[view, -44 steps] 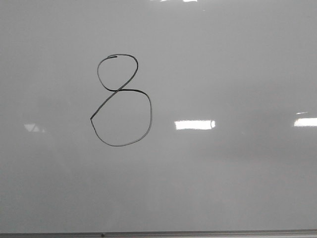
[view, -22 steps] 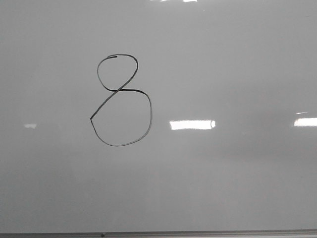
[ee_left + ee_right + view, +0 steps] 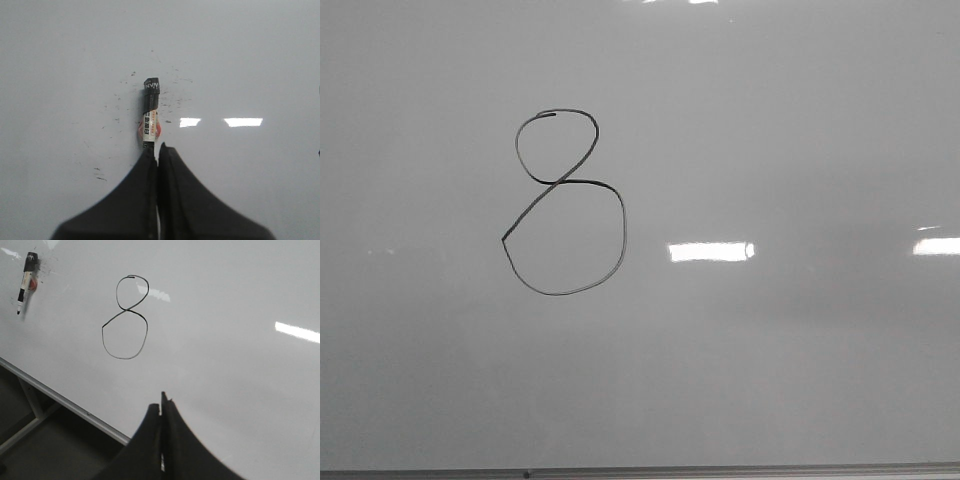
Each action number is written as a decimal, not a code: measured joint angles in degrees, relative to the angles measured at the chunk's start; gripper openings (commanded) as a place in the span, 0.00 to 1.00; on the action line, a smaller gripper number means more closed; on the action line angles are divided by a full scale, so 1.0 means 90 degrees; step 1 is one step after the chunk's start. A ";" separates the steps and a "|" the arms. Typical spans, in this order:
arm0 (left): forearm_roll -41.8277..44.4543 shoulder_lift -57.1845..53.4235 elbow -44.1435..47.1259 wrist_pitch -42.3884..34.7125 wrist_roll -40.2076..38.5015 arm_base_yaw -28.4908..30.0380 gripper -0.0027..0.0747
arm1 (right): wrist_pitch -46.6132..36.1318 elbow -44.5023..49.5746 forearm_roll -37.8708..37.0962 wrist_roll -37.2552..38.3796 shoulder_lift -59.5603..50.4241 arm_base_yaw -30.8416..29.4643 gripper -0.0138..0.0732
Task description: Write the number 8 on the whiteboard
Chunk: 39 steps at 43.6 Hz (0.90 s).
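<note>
The number 8 [image 3: 558, 183] is drawn in thin black line on the whiteboard [image 3: 770, 380], left of centre in the front view, with no gripper in that view. The right wrist view shows the number 8 [image 3: 127, 310] beyond my right gripper [image 3: 161, 402], which is shut and empty above the board's near part. A black-capped marker [image 3: 26, 282] is held on the whiteboard [image 3: 225, 300] by a round red holder, to the left of the 8. My left gripper [image 3: 156, 149] is shut, with the marker [image 3: 150, 112] held on the board just past its fingertips.
The board's thin grey frame edge [image 3: 640, 470] runs along the near side; beyond that frame edge [image 3: 65, 402] the surface drops to a dark floor and a support leg [image 3: 30, 410]. Small black smudges [image 3: 100, 175] dot the board around the marker. Bright glare patches [image 3: 710, 251] lie right of the 8.
A faint glare patch at the board's left has faded out in the front view. The 8 is unchanged.
</note>
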 measured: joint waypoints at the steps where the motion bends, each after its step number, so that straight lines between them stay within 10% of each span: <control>1: 0.0000 0.0000 0.0000 0.0000 0.0000 0.0000 0.01 | 0.0000 0.0000 0.0000 0.0000 0.0000 0.0000 0.09; 28: 0.0000 0.0000 0.0000 -0.0003 0.0000 0.0000 0.01 | -0.0628 0.0057 -0.0115 0.0015 -0.0024 0.0000 0.09; 39: 0.0000 0.0000 0.0000 -0.0014 0.0000 0.0000 0.01 | -0.2104 0.0854 -0.2170 0.1743 -0.0495 0.0000 0.09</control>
